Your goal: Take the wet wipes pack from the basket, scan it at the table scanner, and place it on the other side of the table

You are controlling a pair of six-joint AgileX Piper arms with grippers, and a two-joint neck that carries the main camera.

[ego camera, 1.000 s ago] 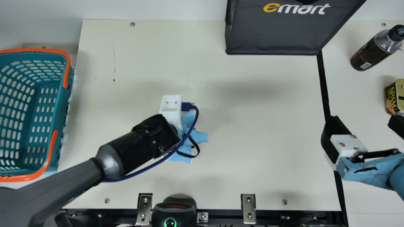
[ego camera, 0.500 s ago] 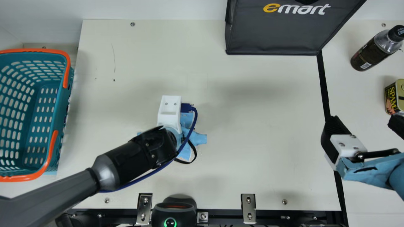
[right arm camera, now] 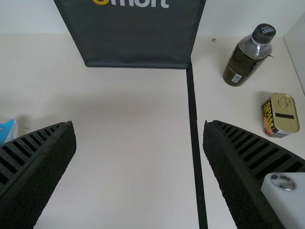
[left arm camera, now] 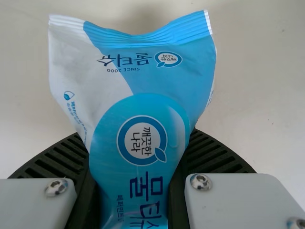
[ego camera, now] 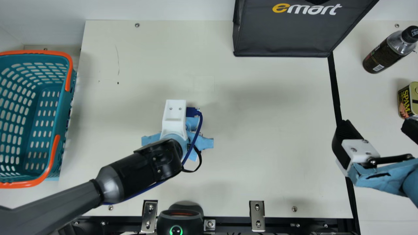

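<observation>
The left gripper (ego camera: 204,142) is clamped on the wet wipes pack (left arm camera: 147,86) (left wrist view shows crimped film); the right gripper (ego camera: 377,129), main view's three o'clock, is spread.

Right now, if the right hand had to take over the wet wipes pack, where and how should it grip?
Probably by the wide crimped end of the wet wipes pack, coming from that end: it flares out free, while the left hand pinches the narrower body.

Left arm (ego camera: 140,174) — nearer the scanner (ego camera: 180,213)
</observation>
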